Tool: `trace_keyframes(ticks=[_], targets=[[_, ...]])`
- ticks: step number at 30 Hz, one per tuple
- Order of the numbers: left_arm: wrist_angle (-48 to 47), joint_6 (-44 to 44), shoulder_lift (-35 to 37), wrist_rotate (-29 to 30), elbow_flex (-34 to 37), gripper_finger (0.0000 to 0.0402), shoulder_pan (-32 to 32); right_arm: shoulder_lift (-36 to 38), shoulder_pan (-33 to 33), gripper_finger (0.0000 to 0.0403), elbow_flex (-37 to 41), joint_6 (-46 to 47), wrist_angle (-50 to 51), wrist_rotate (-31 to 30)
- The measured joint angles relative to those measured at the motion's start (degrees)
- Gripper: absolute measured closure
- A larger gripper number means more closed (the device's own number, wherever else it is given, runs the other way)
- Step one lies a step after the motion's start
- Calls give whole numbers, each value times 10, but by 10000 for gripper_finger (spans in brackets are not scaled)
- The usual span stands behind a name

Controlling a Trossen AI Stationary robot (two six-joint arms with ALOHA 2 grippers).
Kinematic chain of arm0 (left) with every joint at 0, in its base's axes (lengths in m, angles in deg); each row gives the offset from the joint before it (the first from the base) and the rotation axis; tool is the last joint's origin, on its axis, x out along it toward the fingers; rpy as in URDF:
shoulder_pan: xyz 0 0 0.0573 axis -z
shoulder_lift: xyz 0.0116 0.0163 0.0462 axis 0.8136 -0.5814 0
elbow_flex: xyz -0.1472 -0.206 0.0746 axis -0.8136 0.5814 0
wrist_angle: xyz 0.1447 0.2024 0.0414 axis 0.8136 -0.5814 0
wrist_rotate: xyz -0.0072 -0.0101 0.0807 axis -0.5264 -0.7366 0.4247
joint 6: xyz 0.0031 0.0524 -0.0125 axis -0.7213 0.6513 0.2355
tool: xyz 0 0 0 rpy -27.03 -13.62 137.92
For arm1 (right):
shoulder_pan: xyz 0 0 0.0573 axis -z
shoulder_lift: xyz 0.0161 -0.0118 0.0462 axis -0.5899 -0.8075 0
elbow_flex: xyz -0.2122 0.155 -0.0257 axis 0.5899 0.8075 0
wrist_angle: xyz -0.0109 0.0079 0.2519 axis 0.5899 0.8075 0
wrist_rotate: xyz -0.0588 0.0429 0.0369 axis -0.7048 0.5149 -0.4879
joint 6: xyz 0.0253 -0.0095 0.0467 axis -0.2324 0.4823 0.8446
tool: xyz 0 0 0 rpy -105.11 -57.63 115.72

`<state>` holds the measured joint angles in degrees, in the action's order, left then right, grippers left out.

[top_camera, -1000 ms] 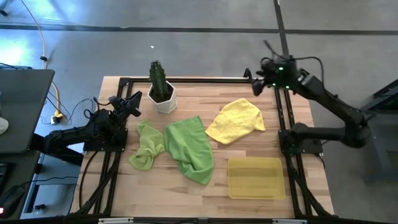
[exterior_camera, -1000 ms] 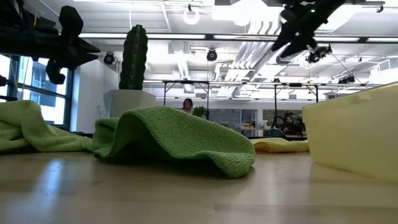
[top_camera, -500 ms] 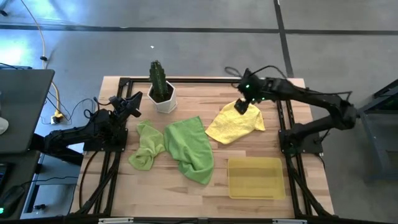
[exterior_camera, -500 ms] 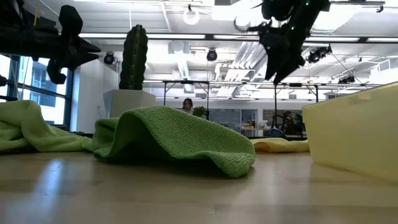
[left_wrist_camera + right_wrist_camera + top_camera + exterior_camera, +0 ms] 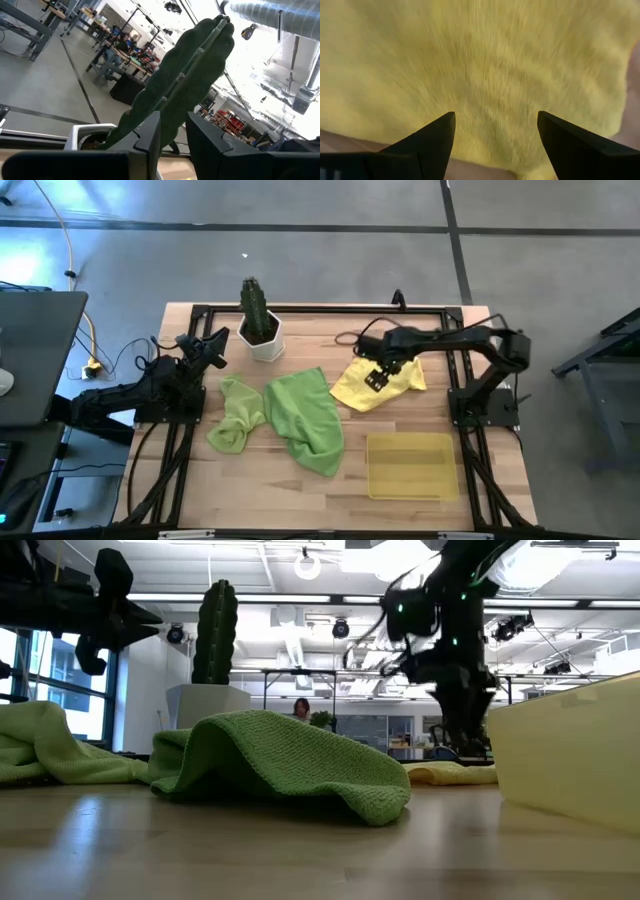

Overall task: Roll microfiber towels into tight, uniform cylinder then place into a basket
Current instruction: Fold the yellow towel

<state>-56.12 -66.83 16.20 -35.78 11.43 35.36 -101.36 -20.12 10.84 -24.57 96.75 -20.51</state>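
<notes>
High view: right tool (image 5: pixel 374 379) sits low over the yellow towel (image 5: pixel 395 370), fingers spread wide, nothing pinched. Towel lies crumpled under and around it on the desk (image 5: pixel 300 490). Basket (image 5: pixel 412 465) is near the tool, toward the desk's front edge, w/ nothing in it. Big green towel (image 5: pixel 308 418) lies just off the tool's side toward the left arm; smaller green towel (image 5: pixel 235 415) touches it on the far side. White cactus pot (image 5: pixel 261 330) stands well apart, at the back edge. Nothing lies btwn the tool and the yellow towel. Left tool (image 5: pixel 212 348) waits at the desk's left edge, beside the pot, clear of the green towels.

Low view: right tool (image 5: pixel 470 745) comes down from above, tips just over the yellow towel (image 5: pixel 450 774), right next to the basket wall (image 5: pixel 560 755). Big green towel (image 5: pixel 290 765) humps up in front; small one (image 5: pixel 55 750) is at the edge, under the left tool (image 5: pixel 90 640). Cactus (image 5: pixel 215 632) stands behind. A person shows far off in the room.

Left wrist view: left tool's fingers (image 5: pixel 150 137) show a narrow gap, holding nothing; the cactus (image 5: pixel 185 80) fills the view right ahead, pot rim (image 5: pixel 82 132) below it.

Right wrist view: fingers (image 5: pixel 427 140) set apart, yellow towel (image 5: pixel 485 75) filling everything btwn and beyond them.
</notes>
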Motion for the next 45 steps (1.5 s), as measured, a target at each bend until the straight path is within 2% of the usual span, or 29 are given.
trace_keyframes(ticks=[7, 15, 24, 30, 35, 40, 45], targets=[[0, 0, 0, 0, 0, 318, 0, -64, -21, 128, 0, -4, 16, 2], [0, 0, 0, -2, 0, 318, 0, -97, -23, 128, 0, -23, -42, 2], [0, 0, 0, -16, 0, 318, 0, -104, -23, 128, -1, -57, -212, 13], [0, 0, 0, -16, 0, 318, 0, -106, -23, 128, 0, -95, -362, 54], [0, 0, 0, -24, 0, 318, 0, -90, -23, 128, -31, -112, -291, 80], [0, 0, -4, -119, 0, 318, 0, -73, -26, 128, -69, -145, -165, 17], [1, -2, -20, -279, 0, 319, 0, -71, -24, 128, -59, -173, -152, -37]])
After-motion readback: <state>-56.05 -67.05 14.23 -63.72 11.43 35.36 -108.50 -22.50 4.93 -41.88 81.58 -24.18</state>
